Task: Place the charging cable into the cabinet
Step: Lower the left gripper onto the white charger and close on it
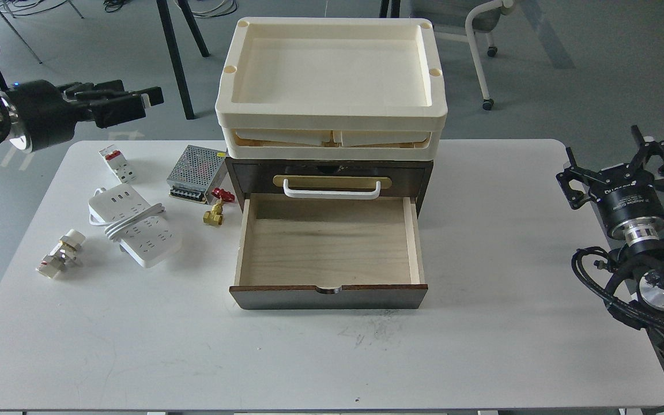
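Note:
The charging cable [136, 228], a white power strip with its cord coiled round the middle, lies on the table to the left of the cabinet. The dark brown cabinet [240, 173] stands at the table's middle back, and its lower drawer [329, 242] is pulled open and empty. Cream trays [332, 115] are stacked on top. My left gripper [142, 101] hovers above the table's back left edge, pointing right, well above and behind the power strip; its dark fingers cannot be told apart. My right gripper [606, 158] is open and empty at the table's right edge.
A white breaker with red switch [117, 163] lies behind the power strip; a metal mesh power supply [195, 172] and a brass valve with red handle [217, 208] lie between the power strip and the cabinet. A small fitting [58, 255] lies at the left. Chair and table legs stand behind.

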{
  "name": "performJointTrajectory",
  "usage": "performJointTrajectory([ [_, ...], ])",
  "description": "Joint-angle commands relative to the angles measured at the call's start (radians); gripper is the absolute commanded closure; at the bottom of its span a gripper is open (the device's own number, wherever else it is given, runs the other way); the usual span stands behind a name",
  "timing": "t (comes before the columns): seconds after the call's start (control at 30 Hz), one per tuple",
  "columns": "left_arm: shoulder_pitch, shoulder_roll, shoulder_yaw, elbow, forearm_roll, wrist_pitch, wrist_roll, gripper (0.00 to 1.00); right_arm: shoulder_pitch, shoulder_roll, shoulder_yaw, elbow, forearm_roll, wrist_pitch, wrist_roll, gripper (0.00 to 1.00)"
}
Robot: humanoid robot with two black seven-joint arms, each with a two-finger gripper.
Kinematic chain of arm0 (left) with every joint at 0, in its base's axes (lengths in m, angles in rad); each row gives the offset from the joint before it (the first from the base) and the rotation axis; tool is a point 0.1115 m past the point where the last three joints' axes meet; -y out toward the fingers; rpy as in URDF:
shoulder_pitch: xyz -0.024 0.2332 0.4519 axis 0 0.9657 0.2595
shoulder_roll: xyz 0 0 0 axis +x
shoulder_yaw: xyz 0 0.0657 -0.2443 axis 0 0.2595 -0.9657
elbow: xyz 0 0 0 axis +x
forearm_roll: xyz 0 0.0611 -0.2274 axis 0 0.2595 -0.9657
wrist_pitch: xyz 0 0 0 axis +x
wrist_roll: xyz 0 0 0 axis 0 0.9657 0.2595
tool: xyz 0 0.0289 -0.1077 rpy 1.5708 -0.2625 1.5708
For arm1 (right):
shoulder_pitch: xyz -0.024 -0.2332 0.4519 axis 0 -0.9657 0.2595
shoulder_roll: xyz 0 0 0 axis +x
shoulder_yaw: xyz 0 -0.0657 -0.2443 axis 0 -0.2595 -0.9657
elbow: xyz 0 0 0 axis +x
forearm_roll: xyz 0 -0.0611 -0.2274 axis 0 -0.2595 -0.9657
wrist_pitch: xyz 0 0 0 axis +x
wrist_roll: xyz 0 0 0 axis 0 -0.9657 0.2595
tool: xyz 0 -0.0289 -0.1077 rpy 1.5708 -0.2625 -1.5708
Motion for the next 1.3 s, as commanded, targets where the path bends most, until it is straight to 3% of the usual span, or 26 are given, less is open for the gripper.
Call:
performJointTrajectory([
  [0.0,-0.010,-0.032,0.096,0.015,0.224,0.046,-0.001,0.09,0.000,0.000,-0.001,0.000,0.000,-0.001,0.000,0.00],
  [0.13,-0.010,-0.092,0.146,0.058,0.350,0.062,-0.002,0.10,0.000,0.000,-0.001,0.000,-0.008,-0.001,0.000,0.00],
  [0.33,-0.014,-0.169,0.238,0.222,0.379,0.071,-0.007,0.10,-0.002,0.000,0.001,0.009,-0.028,-0.002,0.001,0.00],
  [0.47,-0.014,-0.228,0.325,0.332,0.379,0.135,-0.021,0.11,-0.008,0.000,0.001,0.015,-0.029,-0.002,0.001,0.00],
  [0.67,-0.031,-0.369,0.411,0.602,0.379,0.246,-0.025,0.13,-0.008,0.002,0.001,0.015,-0.029,-0.005,0.001,0.00],
  [0.83,-0.042,-0.411,0.527,0.749,0.379,0.321,-0.050,0.26,-0.009,0.002,0.001,0.015,-0.029,-0.007,0.001,0.00],
  [1.03,-0.053,-0.411,0.551,0.779,0.360,0.349,-0.057,0.37,-0.009,0.002,0.001,0.015,-0.029,-0.007,0.001,0.00],
  [1.17,-0.053,-0.411,0.552,0.786,0.352,0.347,-0.077,0.55,-0.009,0.002,0.001,0.015,-0.029,-0.007,0.001,0.00],
  [1.27,-0.050,-0.413,0.554,0.788,0.352,0.346,-0.077,0.57,-0.009,0.002,0.001,0.015,-0.029,-0.007,0.001,0.00],
])
